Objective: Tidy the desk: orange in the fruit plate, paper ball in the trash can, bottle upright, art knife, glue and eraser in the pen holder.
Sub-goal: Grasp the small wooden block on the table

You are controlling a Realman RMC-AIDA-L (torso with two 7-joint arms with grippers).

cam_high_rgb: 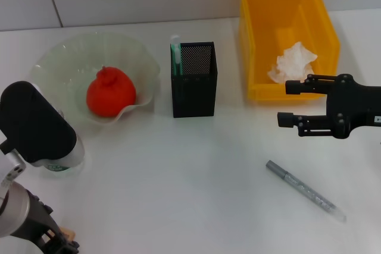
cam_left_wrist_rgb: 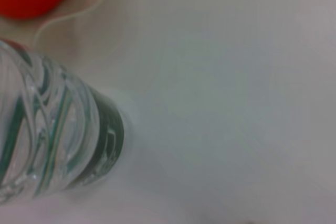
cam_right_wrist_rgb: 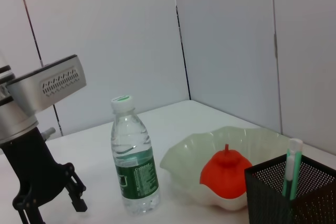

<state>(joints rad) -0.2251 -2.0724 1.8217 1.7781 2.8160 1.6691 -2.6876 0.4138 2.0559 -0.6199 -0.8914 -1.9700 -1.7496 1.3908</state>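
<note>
bottle (cam_right_wrist_rgb: 134, 158) upright beside left claw (cam_right_wrist_rgb: 73, 192), released; toppling risked if brushed. right claw (cam_high_rgb: 290, 103) released over tabletop (cam_high_rgb: 196, 171).

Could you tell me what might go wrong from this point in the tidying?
1. The upright bottle stands beside the left gripper; a sideways bump on withdrawal could topple it.
2. The art knife lies flat on the table, so the open right gripper may slip or push it away.
</note>
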